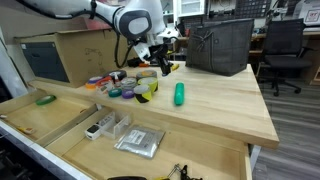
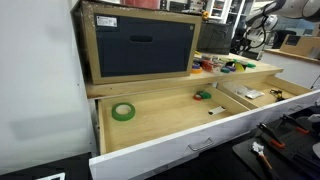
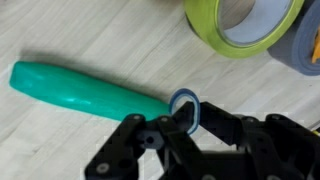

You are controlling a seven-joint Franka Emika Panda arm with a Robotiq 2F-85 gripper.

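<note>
So, exterior view: gripper (image 1: pixel 160 66) hung above the tape rolls (image 1: pixel 140 88) on the wooden table (image 1: pixel 225 110); a green tool (image 1: pixel 179 94) lay near.
Exterior view: arm distant, jaws too small to judge.
Wrist view: jaws nearly closed, pinching a small blue ring (image 3: pixel 184 104) over the tool's tip.
Handling: ring looked light, thin, slippery; best gripped across its rim.
Writing: none readable.
</note>
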